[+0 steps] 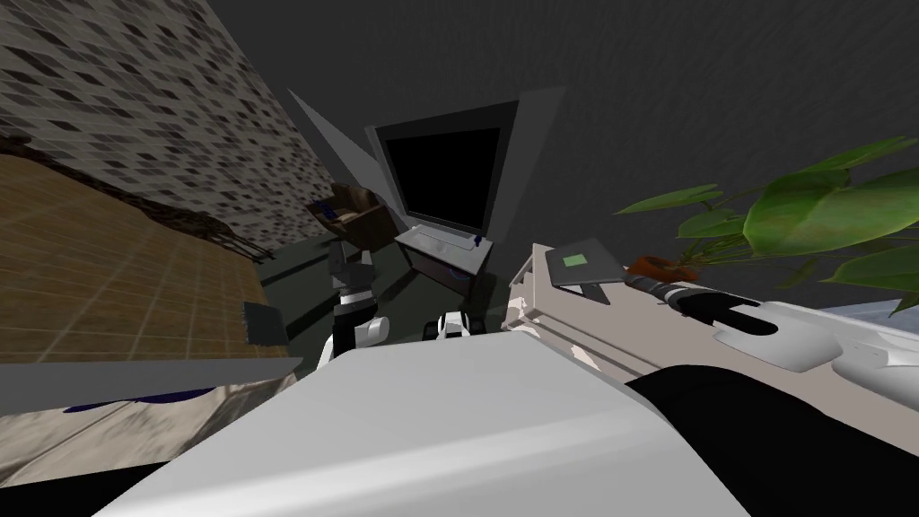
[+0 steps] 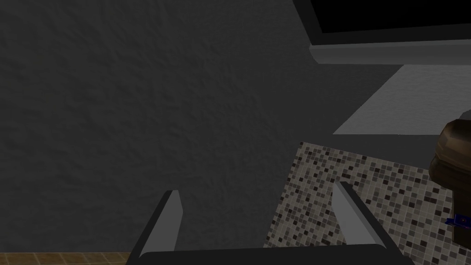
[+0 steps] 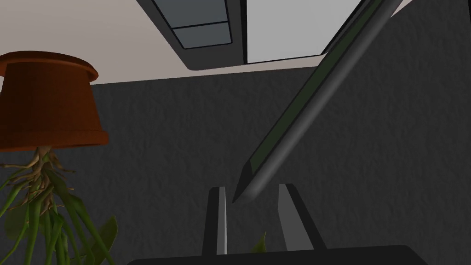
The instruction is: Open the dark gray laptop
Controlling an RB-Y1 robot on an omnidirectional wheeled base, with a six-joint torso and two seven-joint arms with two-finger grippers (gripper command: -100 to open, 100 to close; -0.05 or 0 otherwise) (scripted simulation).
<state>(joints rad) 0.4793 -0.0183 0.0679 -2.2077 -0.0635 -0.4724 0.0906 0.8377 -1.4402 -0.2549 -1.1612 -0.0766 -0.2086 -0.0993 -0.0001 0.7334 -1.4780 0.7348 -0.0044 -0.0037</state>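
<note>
R tool [image 3: 252,194] on laptop lid [image 3: 299,110]; L tool [image 2: 257,188] wide

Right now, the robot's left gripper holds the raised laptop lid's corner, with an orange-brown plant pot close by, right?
Not the left. The right wrist view shows the right gripper holding the raised laptop lid by its corner, the orange-brown plant pot close by. The left gripper is open before a dark wall.
</note>
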